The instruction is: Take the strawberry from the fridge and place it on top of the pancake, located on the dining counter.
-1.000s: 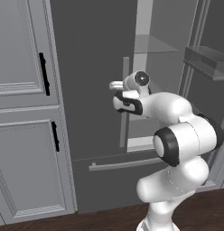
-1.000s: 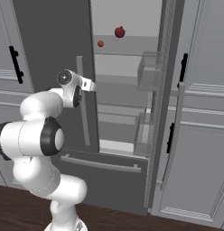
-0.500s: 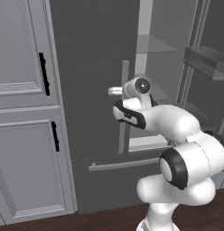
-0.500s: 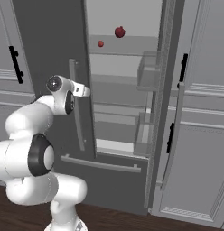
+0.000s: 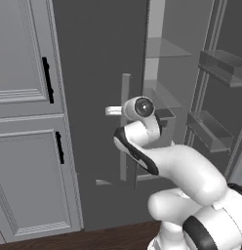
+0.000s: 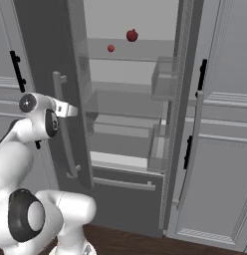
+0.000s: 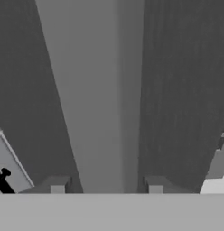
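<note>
The fridge [image 6: 51, 40] door has swung wider; the spread hand [image 7: 106, 186] straddles its handle [image 7: 100, 90], strawberry [image 6: 111, 48] well above.

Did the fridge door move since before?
Yes. In the right base view the left door has swung wider open, away from the strawberry, pulled by the gripper at its handle.

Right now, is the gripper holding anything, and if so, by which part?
The gripper straddles the vertical bar handle of the fridge door, one of its fingertips on each side. Whether they actually press the bar cannot be told.
</note>
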